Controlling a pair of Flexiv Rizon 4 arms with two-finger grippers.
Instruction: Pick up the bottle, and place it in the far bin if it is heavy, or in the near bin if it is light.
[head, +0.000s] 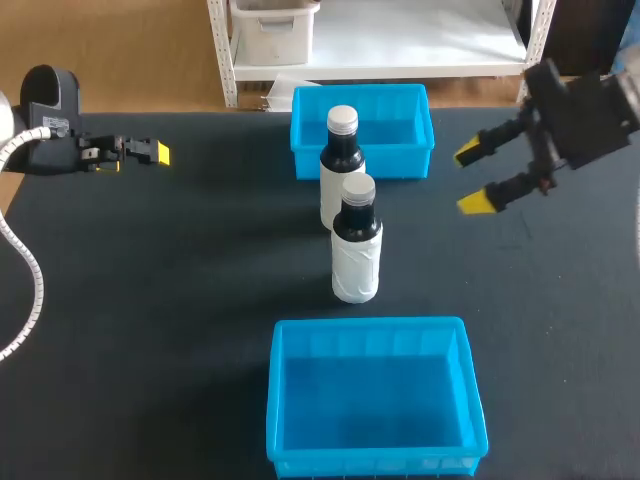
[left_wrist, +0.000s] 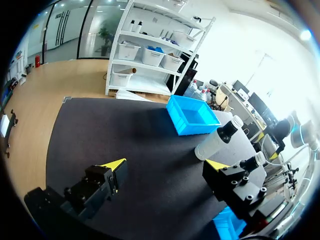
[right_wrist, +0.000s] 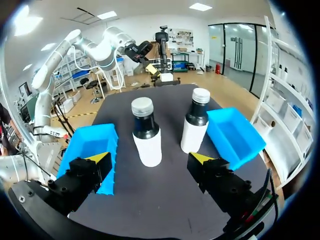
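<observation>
Two dark bottles with white sleeves and pale caps stand upright mid-table: the nearer bottle (head: 356, 245) (right_wrist: 146, 136) and the farther bottle (head: 341, 160) (right_wrist: 195, 127) (left_wrist: 217, 142), which is just in front of the far blue bin (head: 362, 130) (right_wrist: 235, 135) (left_wrist: 192, 116). The near blue bin (head: 375, 400) (right_wrist: 92, 145) lies at the front edge. My right gripper (head: 478, 175) (right_wrist: 149, 159) hangs open to the right of the bottles, and they stand ahead of its fingers. My left gripper (head: 155, 152) (left_wrist: 167, 165) is open at the far left, holding nothing.
Both bins look empty. The dark table mat (head: 180, 300) stretches bare to the left and right of the bottles and bins.
</observation>
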